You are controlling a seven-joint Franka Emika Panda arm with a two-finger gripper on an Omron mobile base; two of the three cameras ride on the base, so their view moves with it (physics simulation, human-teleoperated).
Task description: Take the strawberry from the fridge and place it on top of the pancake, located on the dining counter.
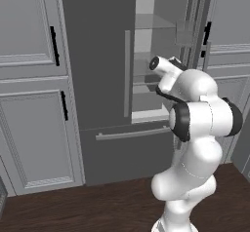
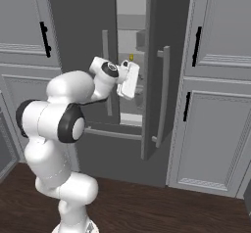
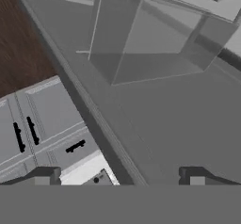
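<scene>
Strawberry is not yet picked up: no red berry is visible in any view, so I cannot tell which shelf it is sitting on. Fridge [image 1: 97, 55] has its right door [image 2: 154, 70] swung open, but only partly, so that step is not done yet; the left door is shut. Pale shelves [image 1: 154, 70] are showing through the gap. Arm is reaching into the opening, with the pincer [image 2: 131, 80] at mid-shelf height, just inside the fridge front. Fingertips [image 3: 47, 176] in the hand view are standing well apart with nothing between them, so the pincer is open and carrying nothing.

Still left, by my read: opening the door wider, locating and grasping the berry, backing out, driving to the tabletop, and setting it on the pancake. So this is early in the task.

Around the fridge:
- small yellow item [image 2: 131, 57] is sitting on a shelf just above the pincer; it is not the target.
- clear door bin [image 3: 155, 39] is hanging on the inside of the open door, close to the hand.
- grey cabinets [image 1: 29, 80] are flanking the fridge on both sides.

Likely obstructions: the open door edge and its bar handle [image 2: 164, 95] just right of the wrist, plus the shelf edges.
</scene>
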